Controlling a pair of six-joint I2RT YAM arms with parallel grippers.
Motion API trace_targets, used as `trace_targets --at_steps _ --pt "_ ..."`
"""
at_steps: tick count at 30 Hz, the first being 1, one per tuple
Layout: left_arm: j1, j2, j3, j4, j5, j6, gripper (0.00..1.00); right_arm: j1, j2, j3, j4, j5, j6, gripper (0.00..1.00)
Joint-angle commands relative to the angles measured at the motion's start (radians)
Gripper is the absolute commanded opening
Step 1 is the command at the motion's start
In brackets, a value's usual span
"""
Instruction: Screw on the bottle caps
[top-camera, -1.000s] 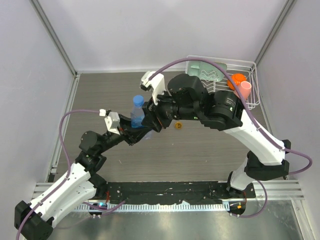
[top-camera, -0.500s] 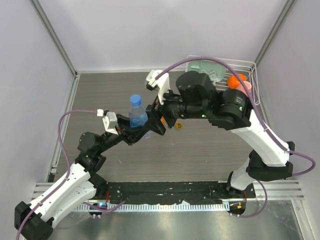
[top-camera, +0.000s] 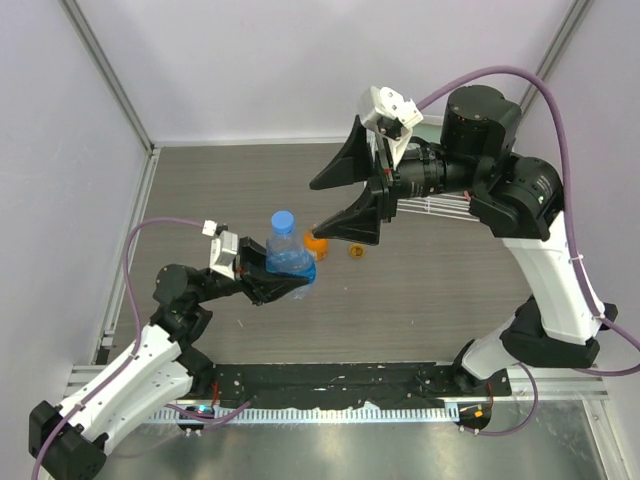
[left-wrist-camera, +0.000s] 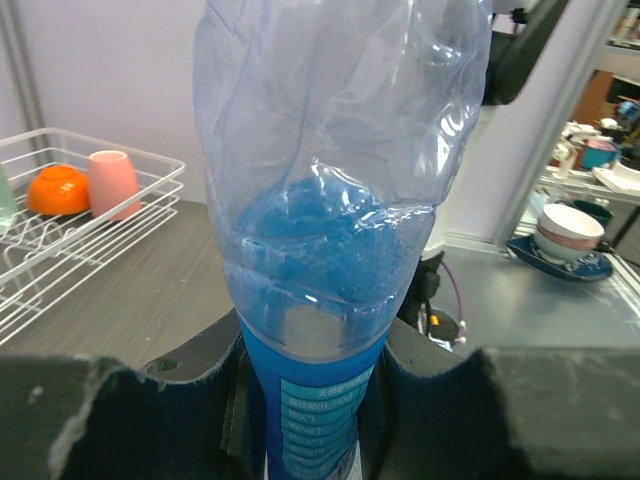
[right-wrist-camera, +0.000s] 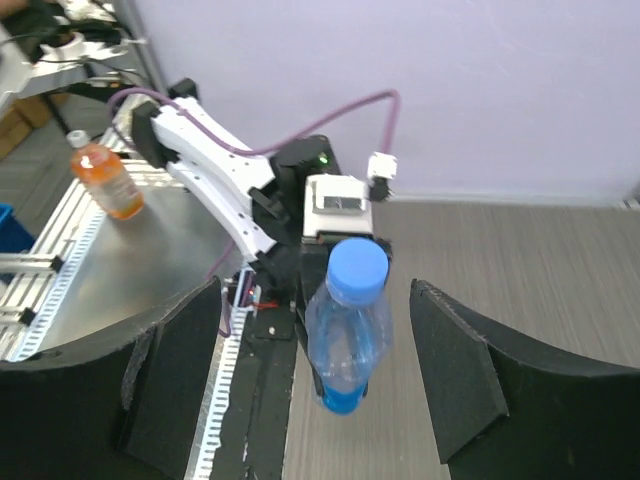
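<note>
My left gripper is shut on the blue-labelled lower part of the taller clear bottle and holds it upright. The blue cap sits on the bottle's neck. My right gripper hangs above and to the right of that cap, open, nothing between its fingers. The squat orange bottle stands on the table just right of the clear one, partly behind a right finger. The small amber cap lies on the table beside it.
A white wire rack at the back right holds an orange bowl and a pink cup; my right arm hides most of it from above. Another orange-liquid bottle stands on the metal surface beyond my left arm.
My right gripper has opened, let go of the blue cap and risen up and back to the right. The clear bottle shifted slightly nearer. The squat orange bottle has come into view.
</note>
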Motion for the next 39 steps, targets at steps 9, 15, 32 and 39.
trace_targets --at_steps 9,15,32,39 --pt "-0.02 0.022 0.079 0.094 0.153 -0.074 0.0 -0.025 0.08 -0.103 0.41 -0.407 0.142 0.81" --pt "-0.022 0.027 0.087 0.089 0.152 -0.074 0.0 -0.025 0.073 -0.215 0.565 -0.449 0.227 0.78" --pt "-0.02 0.028 0.09 0.069 0.075 -0.069 0.0 -0.027 0.023 -0.373 0.738 -0.479 0.33 0.52" --pt "-0.019 0.021 0.084 0.065 0.026 -0.061 0.0 -0.036 0.022 -0.387 0.739 -0.473 0.342 0.28"
